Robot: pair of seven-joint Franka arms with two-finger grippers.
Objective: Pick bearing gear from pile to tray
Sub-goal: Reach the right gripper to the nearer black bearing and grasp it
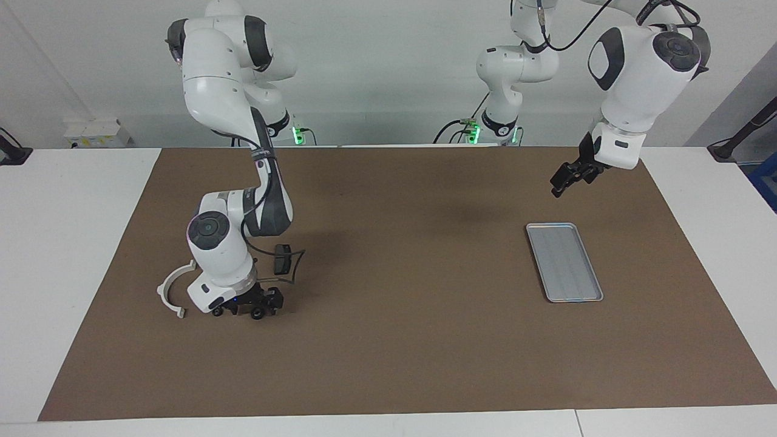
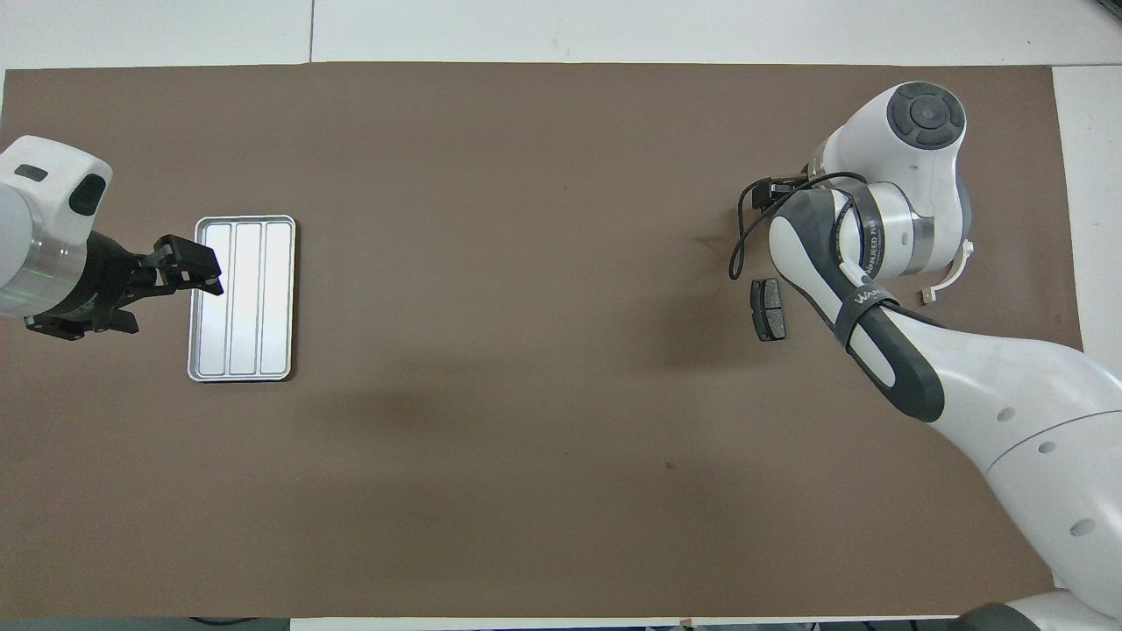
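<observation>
The pile lies toward the right arm's end of the brown mat: a white curved half-ring and a dark grey brake pad show. My right gripper is down at the mat between them, open, with nothing visibly held; from overhead its own wrist covers it. The bearing gear is hidden under that hand. The silver tray lies empty toward the left arm's end. My left gripper hangs open in the air by the tray's edge.
A black cable loops from the right wrist down over the mat beside the brake pad. The brown mat covers most of the white table.
</observation>
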